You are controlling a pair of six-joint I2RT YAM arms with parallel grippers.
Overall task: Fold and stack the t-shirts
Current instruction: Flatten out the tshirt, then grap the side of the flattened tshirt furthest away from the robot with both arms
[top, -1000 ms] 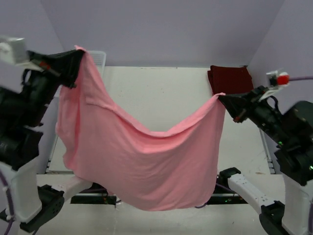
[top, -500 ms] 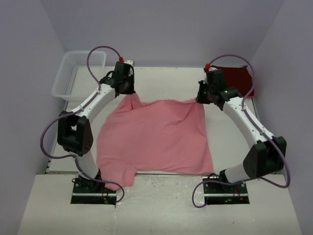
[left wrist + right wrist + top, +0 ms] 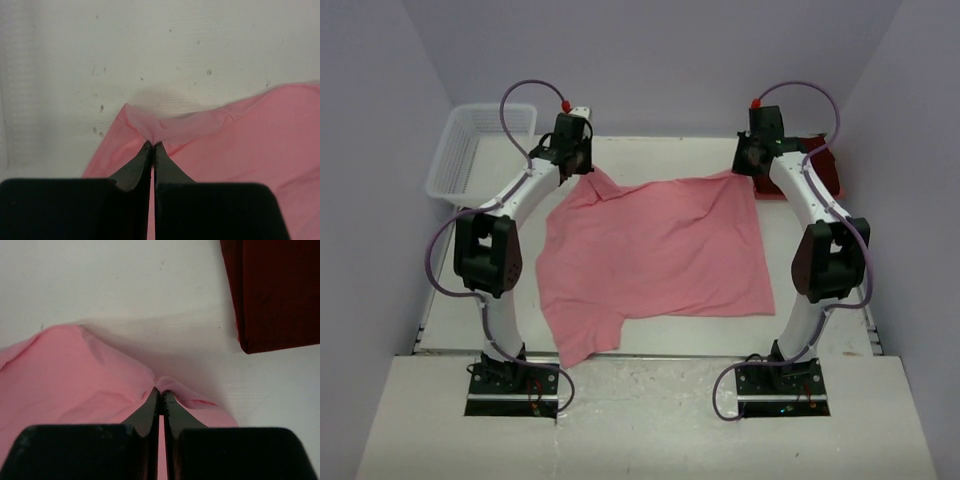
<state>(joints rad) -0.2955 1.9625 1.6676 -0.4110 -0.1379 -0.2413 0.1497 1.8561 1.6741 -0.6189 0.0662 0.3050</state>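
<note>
Because the pink t-shirt (image 3: 655, 250) looks light and limp, its upper corners seem the best hold, where the left tool (image 3: 151, 145) and right tool (image 3: 160, 390) sit clamped on it.

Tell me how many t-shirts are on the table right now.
2. The pink t-shirt lies spread across the middle of the table. The maroon t-shirt sits folded at the far right corner. No other shows, though one could be hidden under the pink one.
</note>
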